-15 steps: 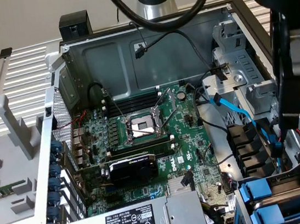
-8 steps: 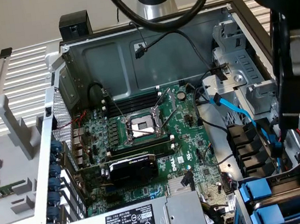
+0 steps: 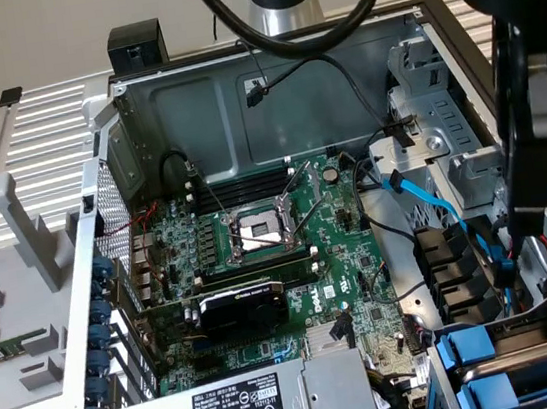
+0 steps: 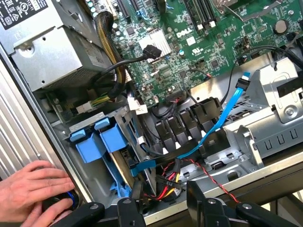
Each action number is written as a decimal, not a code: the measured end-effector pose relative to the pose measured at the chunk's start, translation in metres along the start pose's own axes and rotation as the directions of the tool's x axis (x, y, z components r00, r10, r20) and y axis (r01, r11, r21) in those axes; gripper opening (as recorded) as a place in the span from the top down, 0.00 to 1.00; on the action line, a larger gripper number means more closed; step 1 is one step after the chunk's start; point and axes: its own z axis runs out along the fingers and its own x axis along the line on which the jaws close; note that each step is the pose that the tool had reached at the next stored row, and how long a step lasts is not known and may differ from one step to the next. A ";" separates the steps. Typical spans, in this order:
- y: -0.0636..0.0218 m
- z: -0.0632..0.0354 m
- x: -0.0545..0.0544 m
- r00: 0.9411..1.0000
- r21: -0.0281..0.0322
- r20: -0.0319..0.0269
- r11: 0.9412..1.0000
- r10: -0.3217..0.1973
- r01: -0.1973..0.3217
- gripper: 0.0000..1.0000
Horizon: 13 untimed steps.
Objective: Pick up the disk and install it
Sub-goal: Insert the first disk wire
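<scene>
Case: an open computer case (image 3: 98, 177) lies on its side, motherboard (image 3: 361, 253) facing up
Hand: the hand (image 4: 161, 201) is released, its two black fingers (image 4: 129, 212) standing apart with nothing between them; it hangs over the case's edge beside the drive bay, near the carriers but clear of them
Blue carriers: the inner blue carrier (image 4: 113, 138) and the outer blue carrier (image 4: 86, 145) sit side by side in the drive bay at the case's corner, next to the power supply (image 4: 52, 56); the outer one is closest to the case wall; which of the two is the task's disk cannot be told
Cables: a blue data cable (image 4: 222, 113) runs slantwise over the black cable clips (image 4: 189, 125) between the bay and the metal cage; a red-and-black twisted wire (image 4: 208, 177) crosses the case edge just under the fingers
Board: the processor socket (image 3: 257, 232) stands open in the middle, with a black graphics card (image 3: 241, 304) just beside it toward the power supply
Person's hand: a person's hand (image 4: 28, 191) rests outside the case wall, fingers on a small black object (image 4: 59, 204) that cannot be made out
</scene>
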 end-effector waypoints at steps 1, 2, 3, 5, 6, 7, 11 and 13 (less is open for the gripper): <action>0.0000 -0.0002 0.000 1.000 0.001 0.001 1.000 -0.009 0.009 0.51; 0.0002 -0.0001 0.001 1.000 0.002 0.004 1.000 -0.018 0.018 0.51; 0.0006 -0.0002 0.002 1.000 0.003 0.005 1.000 -0.025 0.025 0.51; 0.0022 -0.0004 0.005 0.999 0.003 0.006 0.999 -0.033 0.033 0.51; 0.0034 -0.0006 0.006 0.999 0.003 0.007 0.999 -0.035 0.035 0.51; 0.0046 -0.0008 0.008 0.999 0.004 0.007 0.999 -0.036 0.036 0.51; 0.0086 -0.0013 0.015 0.999 0.004 0.008 0.999 -0.041 0.041 0.51; 0.0093 -0.0015 0.019 0.999 0.004 0.009 0.999 -0.045 0.045 0.51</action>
